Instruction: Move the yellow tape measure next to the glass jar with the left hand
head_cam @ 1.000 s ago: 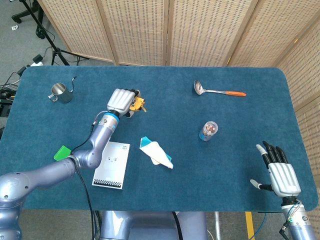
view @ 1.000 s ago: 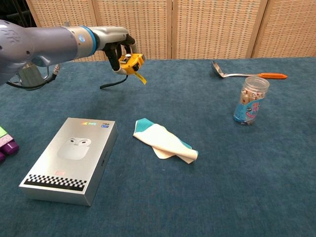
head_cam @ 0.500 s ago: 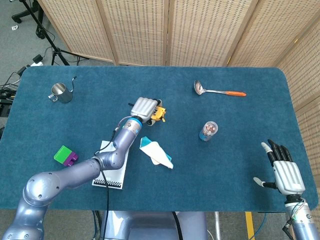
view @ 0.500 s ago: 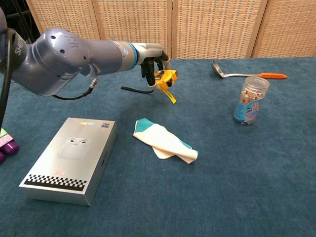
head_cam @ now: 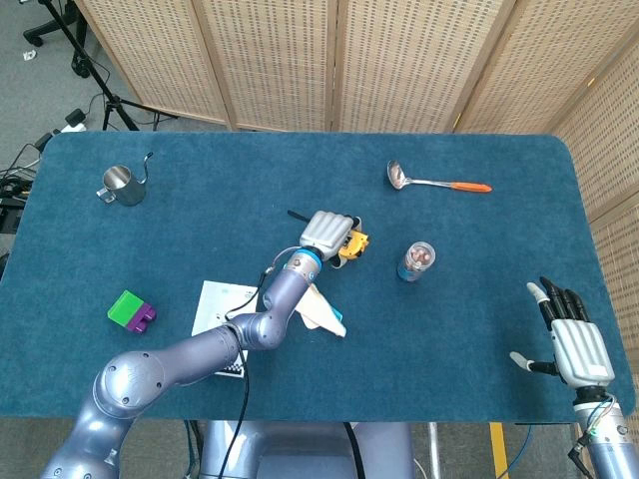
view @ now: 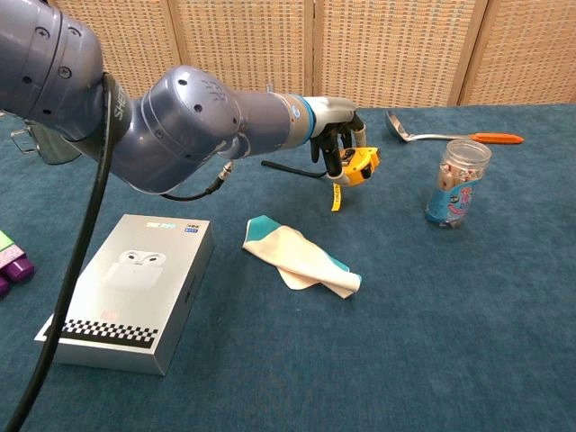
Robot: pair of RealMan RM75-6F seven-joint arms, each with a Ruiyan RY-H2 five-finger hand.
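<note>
I have the left robot hand (view: 340,137) closed around the one yellow tape measure (view: 358,166), carried above the counter (head_cam: 200,120) with a short yellow strip of blade hanging from it. In the head view it sits near mid-counter, with the single glass jar (head_cam: 417,260) close by at its 3 o'clock, not touching. My right robot hand (head_cam: 571,339) hovers over the counter's 4 o'clock corner, fingers spread and holding nothing.

One of each otherwise: a ladle with an orange handle (head_cam: 437,182) at the jar's 12 o'clock, a metal cup (head_cam: 121,186) far off at 10 o'clock, a purple and green block (head_cam: 131,311) toward 8 o'clock, a white earbuds box (view: 130,286), and a folded white and teal cloth (view: 301,256) beside it, below the tape measure.
</note>
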